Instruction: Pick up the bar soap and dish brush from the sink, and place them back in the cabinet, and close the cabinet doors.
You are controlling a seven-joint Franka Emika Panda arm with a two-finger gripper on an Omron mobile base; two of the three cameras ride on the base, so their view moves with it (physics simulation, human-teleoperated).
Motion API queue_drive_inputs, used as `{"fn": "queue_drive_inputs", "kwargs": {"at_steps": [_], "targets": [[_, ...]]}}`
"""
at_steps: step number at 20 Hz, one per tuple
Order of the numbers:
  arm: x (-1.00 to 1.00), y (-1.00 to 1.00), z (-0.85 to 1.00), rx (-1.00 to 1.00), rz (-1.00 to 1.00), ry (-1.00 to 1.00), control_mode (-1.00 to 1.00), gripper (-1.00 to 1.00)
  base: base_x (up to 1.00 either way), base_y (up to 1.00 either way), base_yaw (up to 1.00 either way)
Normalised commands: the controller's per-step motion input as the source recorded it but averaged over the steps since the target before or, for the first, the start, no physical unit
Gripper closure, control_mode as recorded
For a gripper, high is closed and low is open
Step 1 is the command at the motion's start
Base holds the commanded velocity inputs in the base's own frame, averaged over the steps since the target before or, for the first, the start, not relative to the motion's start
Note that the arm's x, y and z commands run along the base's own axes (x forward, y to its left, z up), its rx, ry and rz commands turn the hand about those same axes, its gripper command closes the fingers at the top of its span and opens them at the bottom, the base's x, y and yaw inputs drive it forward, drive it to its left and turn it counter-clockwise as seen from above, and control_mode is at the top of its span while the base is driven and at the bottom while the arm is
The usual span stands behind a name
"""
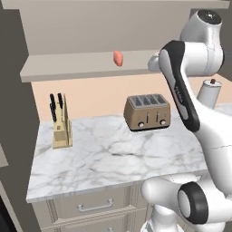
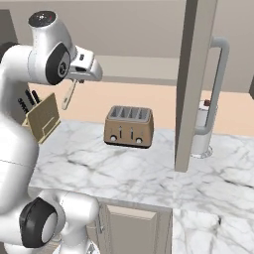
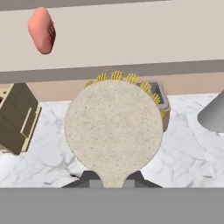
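1. The soap (image 1: 118, 58) already sits on the cabinet shelf (image 1: 81, 68); the brush is the step in hand.
2. The gripper (image 3: 113, 181) is pinched on the brush (image 3: 113, 131), raised near the shelf over the counter (image 1: 113, 154).
3. Next, I judge, carry the brush in beside the soap and let go, then shut the door (image 2: 194, 74).
4. The hand view shows the brush head and yellow bristles; the right base view shows its handle hanging, toaster (image 2: 129, 126) beyond.

There is one bar soap (image 1: 118, 58), one dish brush (image 3: 113, 131) and one toaster (image 1: 147, 112). One knife block (image 1: 61, 128) stands here, and one paper towel roll (image 1: 209, 93).
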Motion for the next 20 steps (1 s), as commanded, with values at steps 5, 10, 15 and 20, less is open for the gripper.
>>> {"fn": "queue_drive_inputs", "kwargs": {"at_steps": [5,10,15,20], "targets": [[0.49,-0.14,0.00,0.00,0.00,-0.09,-1.00,1.00,0.00,0.00,0.00],[0.58,-0.08,0.02,0.02,0.00,-0.02,-1.00,1.00,0.00,0.00,0.00],[0.50,-0.03,0.12,0.04,0.00,0.00,-1.00,1.00,0.00,0.00,0.00],[0.44,0.00,0.22,0.02,0.00,0.00,-1.00,1.00,0.00,0.00,0.00]]}}
